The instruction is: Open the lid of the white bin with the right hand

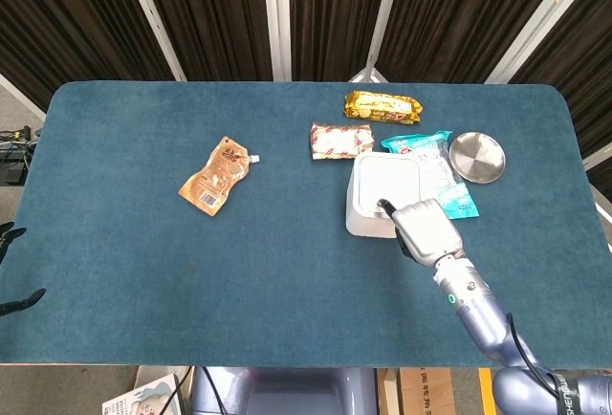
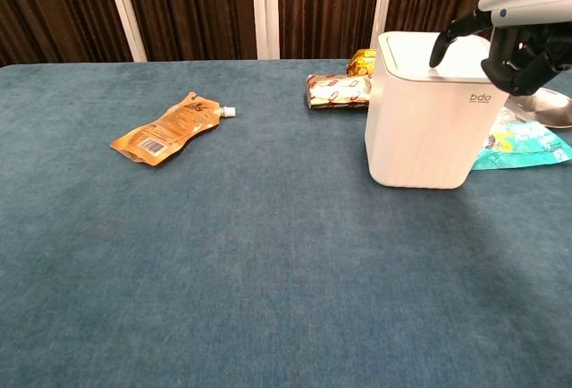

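right hand (image 2: 505, 35) hovering over white bin (image 2: 429, 129) lid (image 1: 390, 181) | one finger pointing down, others curled, gripping nothing | lid closed

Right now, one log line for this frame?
phase: reach | right hand: over white bin, one fingertip pointing down at lid | lid: closed | left hand: at left table edge

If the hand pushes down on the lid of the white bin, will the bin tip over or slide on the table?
Probably neither. The white bin looks wide and flat-based, so tipping seems unlikely. The right hand is above its lid, so the push would go mostly downward. The blue table cover looks cloth-like, which likely limits sliding.
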`<action>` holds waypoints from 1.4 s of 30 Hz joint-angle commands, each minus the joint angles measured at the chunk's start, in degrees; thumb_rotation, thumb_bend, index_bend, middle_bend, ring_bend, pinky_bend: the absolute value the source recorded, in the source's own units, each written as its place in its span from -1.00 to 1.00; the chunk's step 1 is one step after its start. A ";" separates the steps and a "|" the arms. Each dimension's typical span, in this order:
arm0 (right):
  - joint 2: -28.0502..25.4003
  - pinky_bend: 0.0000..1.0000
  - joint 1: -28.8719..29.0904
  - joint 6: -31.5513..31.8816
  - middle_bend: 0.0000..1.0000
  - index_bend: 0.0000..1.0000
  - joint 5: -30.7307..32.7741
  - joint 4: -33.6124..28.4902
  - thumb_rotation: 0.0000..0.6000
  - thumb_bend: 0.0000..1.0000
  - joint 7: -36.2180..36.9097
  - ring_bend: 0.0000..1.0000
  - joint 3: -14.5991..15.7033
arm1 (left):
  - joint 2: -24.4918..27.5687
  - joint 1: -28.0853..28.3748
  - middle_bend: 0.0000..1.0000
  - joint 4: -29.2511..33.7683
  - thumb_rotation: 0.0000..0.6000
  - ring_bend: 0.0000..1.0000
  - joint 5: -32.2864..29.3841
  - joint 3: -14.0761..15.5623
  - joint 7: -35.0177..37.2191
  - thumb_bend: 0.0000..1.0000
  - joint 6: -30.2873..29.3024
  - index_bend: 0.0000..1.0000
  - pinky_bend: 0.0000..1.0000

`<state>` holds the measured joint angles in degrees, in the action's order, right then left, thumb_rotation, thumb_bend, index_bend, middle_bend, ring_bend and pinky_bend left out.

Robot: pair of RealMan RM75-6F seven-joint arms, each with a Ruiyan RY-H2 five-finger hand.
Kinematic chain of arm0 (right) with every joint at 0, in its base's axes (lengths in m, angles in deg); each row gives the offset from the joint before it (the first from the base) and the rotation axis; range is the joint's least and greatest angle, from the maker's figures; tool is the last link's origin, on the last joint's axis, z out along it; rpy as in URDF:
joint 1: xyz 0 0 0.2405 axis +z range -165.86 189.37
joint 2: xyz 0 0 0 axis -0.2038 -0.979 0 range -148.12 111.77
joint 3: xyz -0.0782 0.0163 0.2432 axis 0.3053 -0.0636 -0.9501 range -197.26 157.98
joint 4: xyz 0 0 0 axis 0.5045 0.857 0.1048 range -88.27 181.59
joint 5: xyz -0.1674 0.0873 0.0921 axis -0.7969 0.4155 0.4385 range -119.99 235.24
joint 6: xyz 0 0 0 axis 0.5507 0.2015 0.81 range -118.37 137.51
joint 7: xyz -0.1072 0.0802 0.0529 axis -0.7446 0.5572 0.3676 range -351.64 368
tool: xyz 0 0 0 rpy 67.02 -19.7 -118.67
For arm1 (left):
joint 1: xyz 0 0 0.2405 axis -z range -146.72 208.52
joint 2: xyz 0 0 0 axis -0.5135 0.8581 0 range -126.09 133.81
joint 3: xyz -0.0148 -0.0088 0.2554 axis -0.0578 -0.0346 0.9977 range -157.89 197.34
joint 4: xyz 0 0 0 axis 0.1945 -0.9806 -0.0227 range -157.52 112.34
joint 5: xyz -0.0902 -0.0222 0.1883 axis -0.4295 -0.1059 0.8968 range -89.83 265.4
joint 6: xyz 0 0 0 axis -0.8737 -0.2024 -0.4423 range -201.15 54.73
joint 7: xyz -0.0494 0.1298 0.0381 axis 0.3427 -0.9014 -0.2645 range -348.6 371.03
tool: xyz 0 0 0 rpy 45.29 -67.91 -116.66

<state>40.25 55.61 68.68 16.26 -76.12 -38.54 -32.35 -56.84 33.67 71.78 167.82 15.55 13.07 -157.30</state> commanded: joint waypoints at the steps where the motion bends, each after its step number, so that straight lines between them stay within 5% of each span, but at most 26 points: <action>1: 0.03 0.45 0.24 0.32 0.67 -0.53 0.29 0.45 1.00 0.51 0.49 0.54 0.35 | -0.04 0.02 -0.81 -0.02 1.00 -1.00 -0.05 -0.01 -0.07 -0.99 0.02 -0.65 -0.72; 19: -0.61 0.45 1.87 -0.18 0.67 -0.35 0.53 1.62 1.00 0.52 2.59 0.54 3.69 | -0.22 0.07 -0.81 -0.01 1.00 -1.00 -0.01 -0.02 -0.31 -0.99 -0.13 -0.65 -0.72; 25: -0.29 0.44 0.01 5.03 0.64 -0.45 -4.74 1.18 1.00 0.38 7.86 0.49 1.16 | -0.24 0.06 -0.81 -0.11 1.00 -1.00 -0.28 -0.14 -0.19 -0.99 -0.15 -0.65 -0.72; 28: -0.21 0.19 -2.45 8.61 0.14 -0.54 -9.15 0.98 1.00 0.01 13.01 0.15 -0.13 | -0.25 0.08 -0.81 -0.17 1.00 -1.00 -0.41 -0.19 -0.17 -0.99 -0.08 -0.65 -0.72; 30: -0.64 -0.15 -4.59 11.26 -0.36 -0.60 -11.54 1.00 1.00 -0.23 16.91 -0.29 -0.81 | -0.31 0.14 -0.81 -0.20 1.00 -1.00 -0.51 -0.22 -0.26 -0.99 0.01 -0.65 -0.72; 32: -1.46 -0.34 -5.88 12.54 -0.58 -0.62 -12.61 1.06 1.00 -0.35 18.67 -0.51 -0.93 | -0.35 0.19 -0.81 -0.17 1.00 -1.00 -0.56 -0.24 -0.43 -0.99 0.06 -0.65 -0.72; 38: -5.37 -0.50 -10.56 16.25 -0.75 -0.64 -16.36 0.51 1.00 -0.51 24.30 -0.70 -0.74 | -0.43 0.21 -0.81 0.06 1.00 -1.00 -0.43 -0.17 -0.85 -0.99 -0.02 -0.65 -0.72; 42: -7.88 -0.67 -16.56 19.80 -0.77 -0.67 -22.97 1.94 1.00 -0.57 29.00 -0.73 2.87 | -0.45 0.18 -0.81 0.03 1.00 -1.00 -0.67 -0.26 -0.79 -0.99 -0.04 -0.65 -0.72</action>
<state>34.28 42.82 86.05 -2.71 -75.08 -12.32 -31.91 -57.30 33.84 71.81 167.18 15.30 12.27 -157.37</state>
